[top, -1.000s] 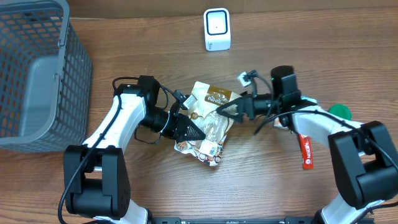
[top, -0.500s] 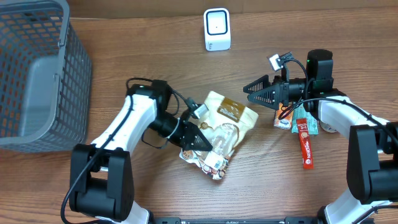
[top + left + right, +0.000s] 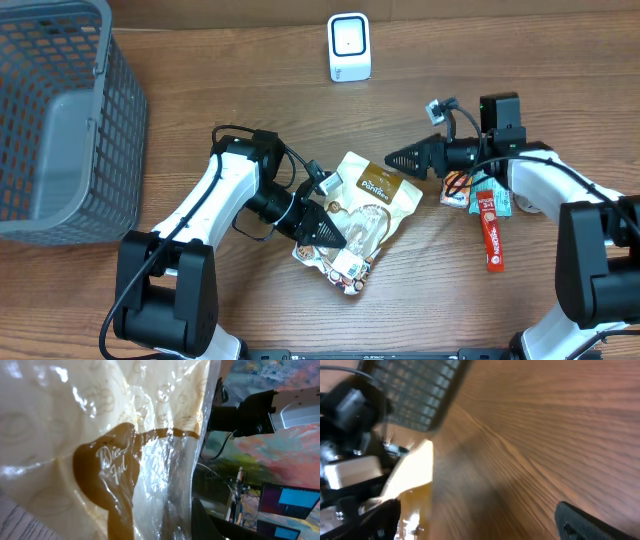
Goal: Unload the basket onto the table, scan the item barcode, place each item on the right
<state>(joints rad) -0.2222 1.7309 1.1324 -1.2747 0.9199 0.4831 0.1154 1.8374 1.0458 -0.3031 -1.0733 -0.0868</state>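
Note:
A cream and brown snack bag (image 3: 372,205) with a clear window is held up tilted over the table's middle. My left gripper (image 3: 335,237) is shut on its lower left part. In the left wrist view the bag (image 3: 100,435) fills most of the picture, and one dark finger (image 3: 210,525) shows beside it. My right gripper (image 3: 398,158) stands open just off the bag's upper right corner and holds nothing. The right wrist view shows the bag's edge (image 3: 415,475) at the left, between spread fingers (image 3: 590,522). The white scanner (image 3: 349,47) stands at the back.
A grey mesh basket (image 3: 60,110) fills the back left corner. Small packets (image 3: 462,190) and a red sachet (image 3: 490,238) lie under the right arm at the right.
My left gripper has carried the bag to the right and a little forward. My right gripper has come off the bag, pulled back right, then edged towards the bag again.

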